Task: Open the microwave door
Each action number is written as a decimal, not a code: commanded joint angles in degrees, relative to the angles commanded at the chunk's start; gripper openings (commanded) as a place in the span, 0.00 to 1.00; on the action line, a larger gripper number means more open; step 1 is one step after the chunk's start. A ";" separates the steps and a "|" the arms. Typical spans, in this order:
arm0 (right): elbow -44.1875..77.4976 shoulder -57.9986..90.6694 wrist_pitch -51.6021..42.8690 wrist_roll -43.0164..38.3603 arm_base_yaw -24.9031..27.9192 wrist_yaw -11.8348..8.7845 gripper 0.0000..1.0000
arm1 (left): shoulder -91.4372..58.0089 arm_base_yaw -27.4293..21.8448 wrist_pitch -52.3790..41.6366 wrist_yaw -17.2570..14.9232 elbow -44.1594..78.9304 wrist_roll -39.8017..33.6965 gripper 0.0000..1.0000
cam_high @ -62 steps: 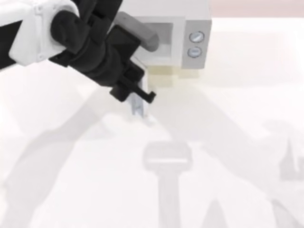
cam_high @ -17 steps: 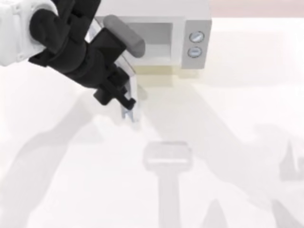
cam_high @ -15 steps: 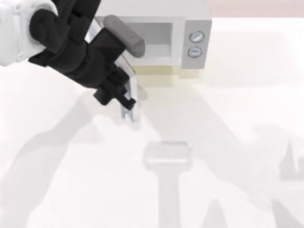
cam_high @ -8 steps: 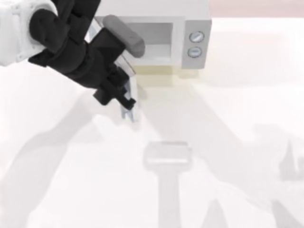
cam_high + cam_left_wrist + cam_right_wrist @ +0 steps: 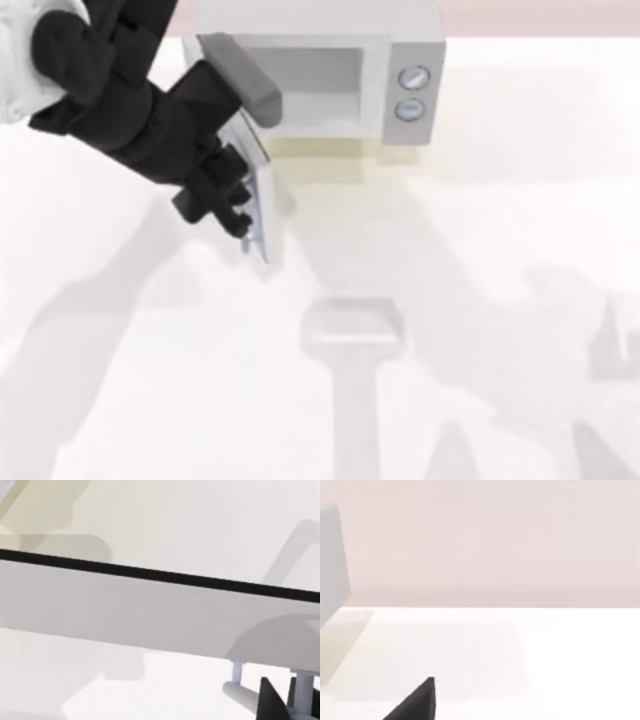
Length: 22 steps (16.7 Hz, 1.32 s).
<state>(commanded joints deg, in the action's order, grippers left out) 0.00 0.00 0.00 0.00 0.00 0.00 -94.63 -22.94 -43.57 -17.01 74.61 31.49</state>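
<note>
Black links of my left arm slant down from the top view's upper left corner toward the microwave (image 5: 330,80), which serves as the landmark at the far middle of the white table (image 5: 480,300). Nearest to the camera side, in front of the microwave's left corner, sits the left gripper (image 5: 240,215), angled downward and toward the table's middle. It is at the outer, free edge of the microwave door (image 5: 262,205), which stands swung out from the oven's left front corner, edge-on and pointing toward the near side of the table. From above, the gripper's tip overlaps that edge. The left wrist view shows the door's long grey face (image 5: 150,615) with a dark strip along it, and a pale handle bar (image 5: 240,692) on short posts beside one dark fingertip (image 5: 270,702); whether the jaws are spread or clamped on the handle I cannot tell.

Behind the door, the oven's cavity is exposed, pale and hollow. To the cavity's right is the narrow panel with two round knobs (image 5: 411,93), one above the other.

My right arm does not appear from above; its wrist view catches only a dark finger (image 5: 417,702), with the microwave's corner (image 5: 332,560) well off.
</note>
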 joint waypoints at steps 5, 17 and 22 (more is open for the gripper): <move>0.00 0.00 0.00 0.00 0.00 0.00 1.00 | -0.02 0.91 -0.87 -0.85 -0.52 1.97 0.00; 0.00 0.00 0.00 0.00 0.00 0.00 1.00 | -0.02 0.91 -0.87 -0.85 -0.52 1.97 0.00; 0.00 0.00 0.00 0.00 0.00 0.00 1.00 | -0.02 0.91 -0.87 -0.85 -0.52 1.97 0.00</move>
<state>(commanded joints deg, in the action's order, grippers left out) 0.00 0.00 0.00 0.00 0.00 0.00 -94.65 -22.03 -44.44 -17.85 74.09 33.46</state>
